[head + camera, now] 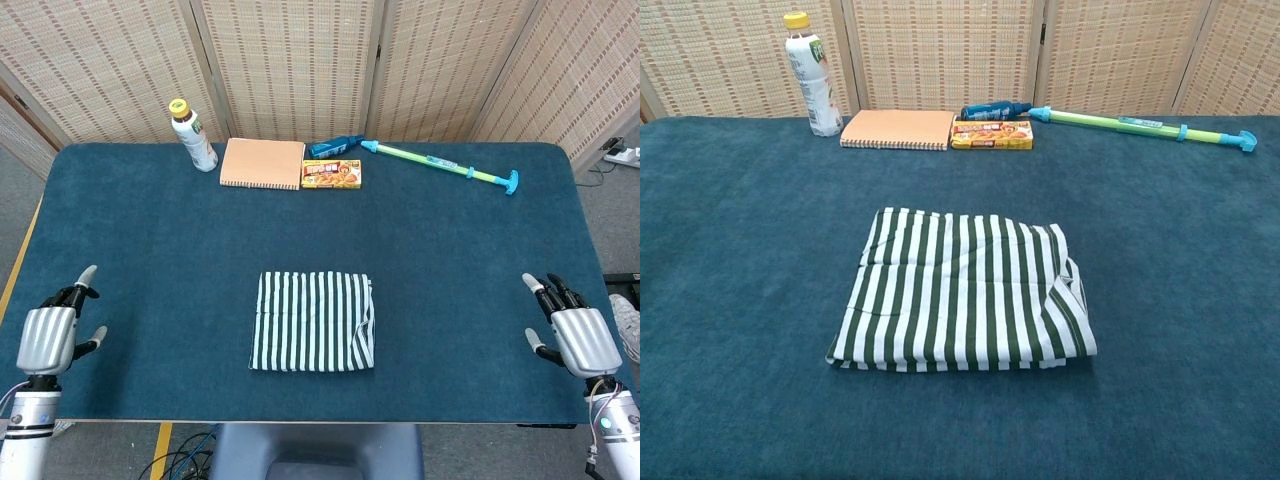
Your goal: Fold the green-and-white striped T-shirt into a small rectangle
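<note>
One T-shirt point(312, 335), folded into a rectangle, lies mid-desk near the front edge; left hand point(47, 338) and right hand point(579, 338), fingers spread, empty, at opposite side edges.

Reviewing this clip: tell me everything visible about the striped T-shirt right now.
The striped T-shirt is soft cloth with dark green and white stripes, folded into a compact, roughly rectangular stack lying flat near the middle of the blue table. Its right edge is slightly rumpled, with a fold of cloth bunched there. Nothing touches it but the table; both robot hands are well clear at the table's sides.
</note>
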